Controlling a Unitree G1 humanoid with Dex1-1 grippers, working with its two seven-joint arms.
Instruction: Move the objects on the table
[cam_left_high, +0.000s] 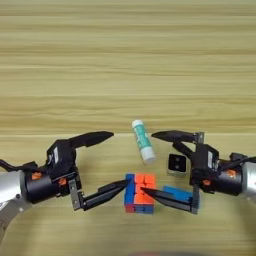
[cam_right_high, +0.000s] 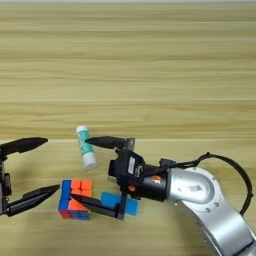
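Light wooden planks form the surface beneath us. Our left gripper and right gripper face each other, both spread wide. Between their lower fingertips sits the puzzle cube, a little below each tip, about equally near both arms. Behind the right gripper's lower finger lies the blue block. Inside its open span rests the small black-and-white piece. Just ahead of its upper fingertip lies the glue stick, long axis running away from us.

Stereo head cams, top-down, probably close, table.
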